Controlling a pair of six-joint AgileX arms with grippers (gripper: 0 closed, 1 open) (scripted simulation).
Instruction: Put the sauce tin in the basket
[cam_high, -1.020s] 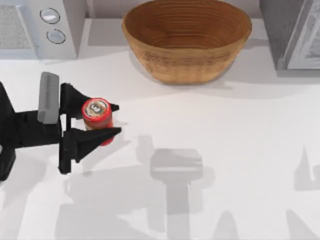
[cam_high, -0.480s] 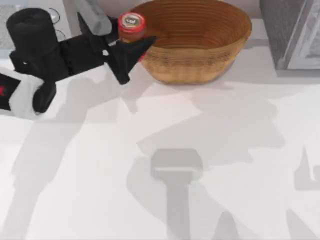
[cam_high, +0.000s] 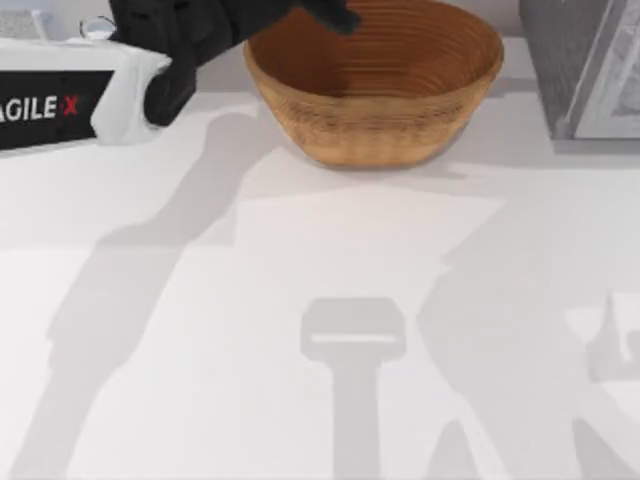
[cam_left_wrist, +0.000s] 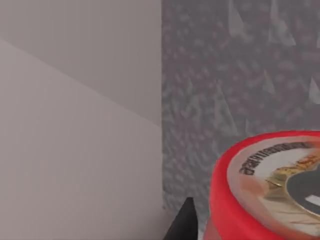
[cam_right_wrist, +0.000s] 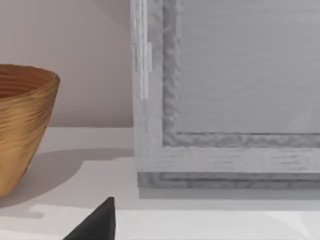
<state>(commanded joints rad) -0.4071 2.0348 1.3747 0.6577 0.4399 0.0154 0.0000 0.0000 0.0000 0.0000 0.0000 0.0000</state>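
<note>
The tan woven basket (cam_high: 375, 120) stands at the back middle of the table, and its side wall (cam_right_wrist: 20, 130) also appears in the right wrist view. My left arm reaches in from the top view's upper left. Its gripper (cam_high: 322, 10) is at the frame's top edge, above the basket's back left rim. In the left wrist view the sauce tin (cam_left_wrist: 270, 195) is very close, red with a printed lid, and a black fingertip (cam_left_wrist: 182, 225) stands right beside it. The tin is hidden in the top view. A black part of my right gripper (cam_right_wrist: 97, 225) shows at the bottom of the right wrist view.
A grey appliance (cam_high: 585, 65) stands at the back right, close to the basket; its framed front (cam_right_wrist: 225, 100) faces the right wrist camera. A white appliance with a knob (cam_high: 95, 28) sits at the back left, partly under my left arm. Arm shadows lie across the white table (cam_high: 300, 250).
My left gripper lifted the sauce tin off the table's left side and carried it back and to the right, reaching the basket's rim, then over its back left part at the top edge.
</note>
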